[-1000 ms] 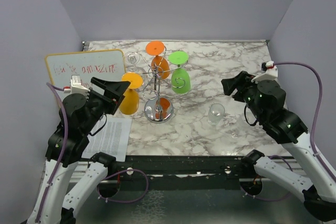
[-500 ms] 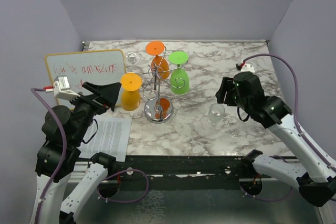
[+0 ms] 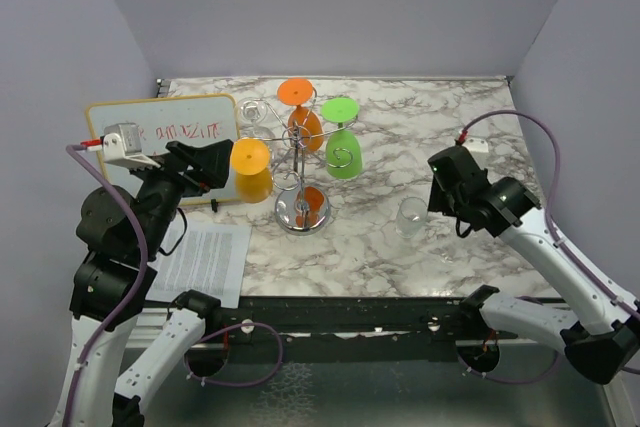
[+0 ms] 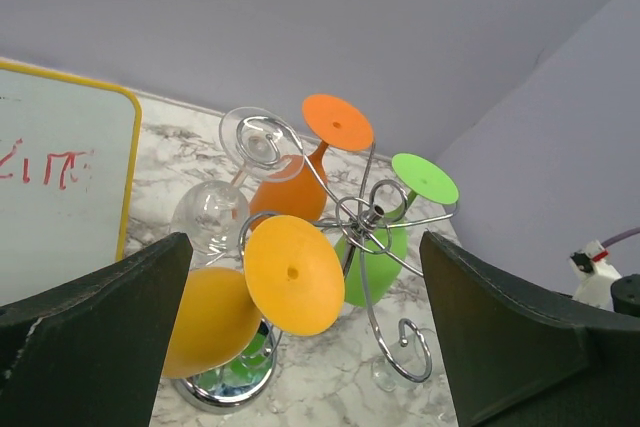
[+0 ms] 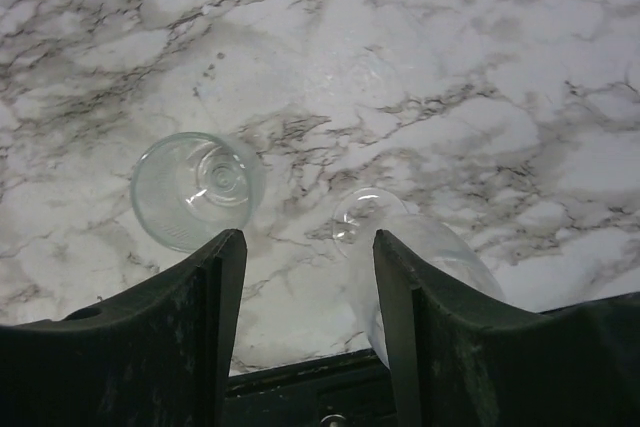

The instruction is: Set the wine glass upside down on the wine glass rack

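Note:
The chrome wine glass rack stands mid-table with yellow, orange, green and clear wine glasses hanging upside down from it. In the left wrist view the yellow glass hangs from a wire loop near the rack's hub. My left gripper is open wide either side of it. A clear glass stands upright on the marble, and a second clear wine glass lies on its side. My right gripper hovers open above them, its right finger over the lying glass's bowl.
A whiteboard leans at the left and a printed sheet lies in front of it. The table's dark front edge is just below the right gripper. Grey walls close in the back and sides.
My left gripper has opened and drawn back left from the yellow glass, which stays hanging. The right arm has swung in over the clear glasses, its jaws narrowing a little.

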Controlling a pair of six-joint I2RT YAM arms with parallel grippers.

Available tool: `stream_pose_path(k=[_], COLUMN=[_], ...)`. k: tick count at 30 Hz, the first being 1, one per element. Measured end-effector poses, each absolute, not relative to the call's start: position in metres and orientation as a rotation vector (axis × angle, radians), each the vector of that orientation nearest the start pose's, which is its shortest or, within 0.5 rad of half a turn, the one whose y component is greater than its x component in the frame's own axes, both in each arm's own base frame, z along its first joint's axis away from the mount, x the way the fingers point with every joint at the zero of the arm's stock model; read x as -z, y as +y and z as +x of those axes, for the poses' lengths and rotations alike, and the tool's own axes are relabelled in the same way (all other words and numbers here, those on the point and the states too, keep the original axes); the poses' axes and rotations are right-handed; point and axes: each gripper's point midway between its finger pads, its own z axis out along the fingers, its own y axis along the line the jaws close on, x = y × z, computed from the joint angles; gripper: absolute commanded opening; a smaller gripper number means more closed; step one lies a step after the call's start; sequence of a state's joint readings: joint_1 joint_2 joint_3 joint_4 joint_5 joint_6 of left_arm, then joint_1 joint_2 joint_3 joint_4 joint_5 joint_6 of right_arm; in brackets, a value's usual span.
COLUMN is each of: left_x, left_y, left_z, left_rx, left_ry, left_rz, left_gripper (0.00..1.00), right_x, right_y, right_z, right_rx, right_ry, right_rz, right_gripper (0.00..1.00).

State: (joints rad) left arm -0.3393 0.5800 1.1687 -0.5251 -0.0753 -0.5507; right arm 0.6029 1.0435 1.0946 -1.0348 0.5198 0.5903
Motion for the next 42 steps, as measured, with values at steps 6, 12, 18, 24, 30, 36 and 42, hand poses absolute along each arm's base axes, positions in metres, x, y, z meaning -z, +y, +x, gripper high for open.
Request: stream_pose_path(k=[6, 12, 18, 24, 30, 36, 42], left_x=[-0.429, -0.43, -0.435, -0.438, -0.438, -0.438, -0.433], left_y=[-0.082, -0.082, -0.083, -0.085, -0.085, -0.086, -0.092], left_z=[0.211, 0.213, 0.213, 0.213, 0.212, 0.213, 0.221], left_rx=[0.627, 0.61, 0.617, 0.628, 0.63, 0.632, 0.643], left_ry=[1.511, 1.503, 1.485, 1.474, 1.474, 1.478, 1.503], left_rz=[-0.191, -0.171, -0.166, -0.157, -0.155, -0.152, -0.138], left_gripper=[0.97, 0.96, 0.96, 0.97, 0.97, 0.96, 0.96], right_x=[-0.228, -0.236, -0.202, -0.193, -0.183, -0.174, -0.173], right_y=[0.043, 0.03, 0.031, 0.041, 0.05, 0.055, 0.057], right_z=[0.21, 0.191, 0.174, 0.176, 0.189, 0.196, 0.198], right_rx=[0.161, 0.136, 0.133, 0.072, 0.085, 0.087, 0.065], right_ry=[2.261, 2.233, 2.328, 2.34, 2.355, 2.356, 2.34], right_rz=[0.352, 0.456, 0.469, 0.466, 0.456, 0.442, 0.435], right_gripper=[0.59, 0.57, 0.55, 0.5, 0.41, 0.34, 0.12])
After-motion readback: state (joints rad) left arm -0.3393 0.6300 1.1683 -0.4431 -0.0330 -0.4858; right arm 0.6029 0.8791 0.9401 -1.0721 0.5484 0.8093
